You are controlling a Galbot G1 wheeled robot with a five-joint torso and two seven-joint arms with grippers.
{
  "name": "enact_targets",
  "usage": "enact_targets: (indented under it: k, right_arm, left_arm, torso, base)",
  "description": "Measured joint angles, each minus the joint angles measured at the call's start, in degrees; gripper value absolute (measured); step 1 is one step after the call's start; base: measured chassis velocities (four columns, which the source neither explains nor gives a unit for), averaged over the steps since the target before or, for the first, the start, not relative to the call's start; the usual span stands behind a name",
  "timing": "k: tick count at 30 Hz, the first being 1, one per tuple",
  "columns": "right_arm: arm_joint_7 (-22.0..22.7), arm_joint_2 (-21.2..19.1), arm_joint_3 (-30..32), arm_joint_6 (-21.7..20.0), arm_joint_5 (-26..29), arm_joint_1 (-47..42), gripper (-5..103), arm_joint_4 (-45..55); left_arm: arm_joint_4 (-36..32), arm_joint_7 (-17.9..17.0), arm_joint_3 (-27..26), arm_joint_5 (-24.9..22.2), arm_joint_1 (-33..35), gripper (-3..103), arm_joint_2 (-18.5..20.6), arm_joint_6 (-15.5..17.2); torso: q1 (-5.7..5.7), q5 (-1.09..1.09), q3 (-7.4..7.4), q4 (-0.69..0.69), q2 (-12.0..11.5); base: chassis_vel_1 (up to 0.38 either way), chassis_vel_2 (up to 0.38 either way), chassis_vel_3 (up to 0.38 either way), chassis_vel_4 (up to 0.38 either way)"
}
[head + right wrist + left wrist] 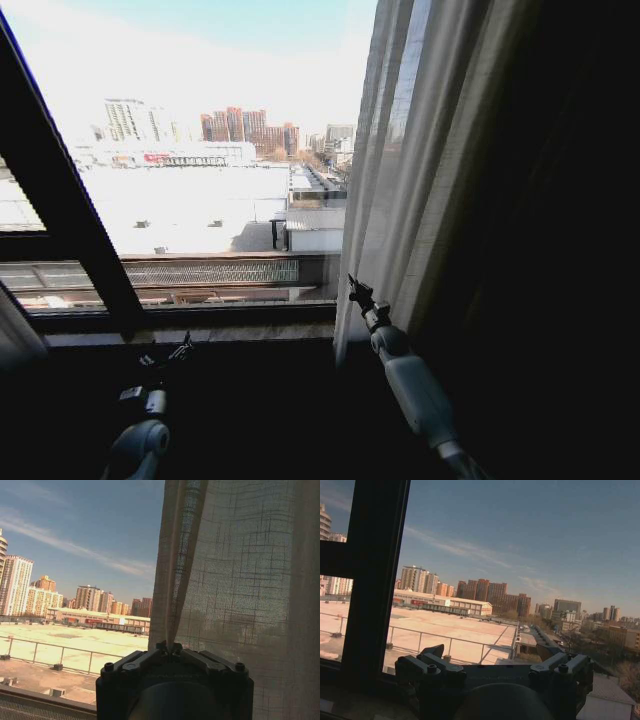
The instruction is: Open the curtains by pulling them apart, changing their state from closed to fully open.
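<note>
Our right pincer (169,649) was pinched tight on the inner edge of the curtains (420,180), which hung bunched beyond it. Bare window glass (200,150) lay open toward our left pincer (495,660), seemingly spread wide near the sill (190,335).

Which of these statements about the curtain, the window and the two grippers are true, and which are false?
1. The right gripper is shut on the sheer curtain's edge. True.
2. The left gripper holds curtain fabric. False: it is open and empty, low by the window sill.
3. The curtain covers the whole window. False: it hangs at the right; the glass to its left is bare.
4. A dark window frame bar crosses the left of the head view. True.
</note>
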Motion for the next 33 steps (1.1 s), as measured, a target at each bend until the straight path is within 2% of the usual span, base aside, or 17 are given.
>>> enact_targets:
  k: [11, 26, 33]
  right_arm:
    - [-0.3, -0.5, 0.3, 0.0, -0.2, -0.1, 0, 0.1]
    - [-1.7, -1.2, 0.3, 2.7, 1.0, -1.0, 0, 0.9]
    - [-3.5, -1.7, 0.0, 3.4, -2.3, -1.4, 0, 1.2]
  left_arm:
    - [0.0, 0.0, 0.0, 0.0, 0.0, 100, 0.0, 0.0]
    - [0.0, 0.0, 0.0, 0.0, 0.0, 100, 0.0, 0.0]
    - [0.0, 0.0, 0.0, 0.0, 0.0, 100, 0.0, 0.0]
  torso:
    - [0.0, -0.01, 0.0, 0.0, 0.0]
    - [0.0, -0.01, 0.0, -0.02, 0.0]
    - [0.0, 0.03, 0.0, -0.04, 0.0]
  base:
    - [-0.09, -0.114, 0.101, 0.109]
    - [-0.303, -0.283, 0.292, 0.296]
    - [-0.188, -0.181, 0.181, 0.167]
